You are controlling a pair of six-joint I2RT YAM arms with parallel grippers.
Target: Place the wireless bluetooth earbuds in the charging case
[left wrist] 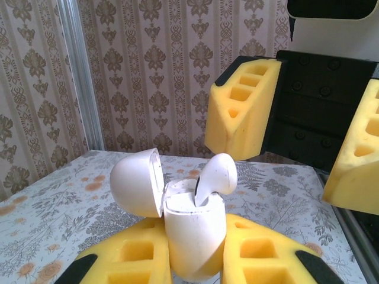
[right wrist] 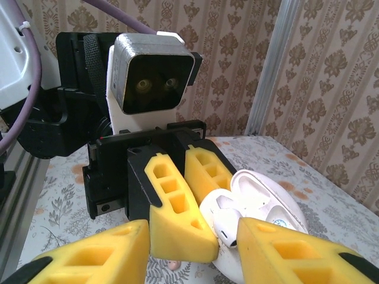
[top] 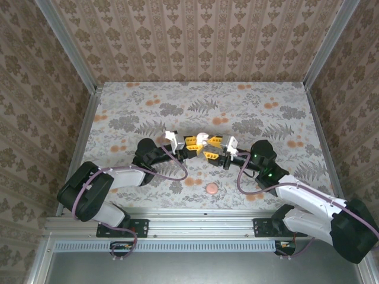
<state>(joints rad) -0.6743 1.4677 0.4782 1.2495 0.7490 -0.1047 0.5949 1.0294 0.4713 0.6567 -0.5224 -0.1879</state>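
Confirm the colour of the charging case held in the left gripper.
White. The charging case shows best in the left wrist view.

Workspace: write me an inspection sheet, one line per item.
Surface: table with a floral print, lying flat.
Job's things: charging case upright with its lid open; one earbud standing partly in it, not seated.
Clutter: small pink disc on the table between the arms, towards the near edge.
Grippers: left gripper shut on the charging case; right gripper open, close to the earbud.
Cables: purple cable looped along the left arm, clear of the case.
Surroundings: patterned walls and metal corner posts.
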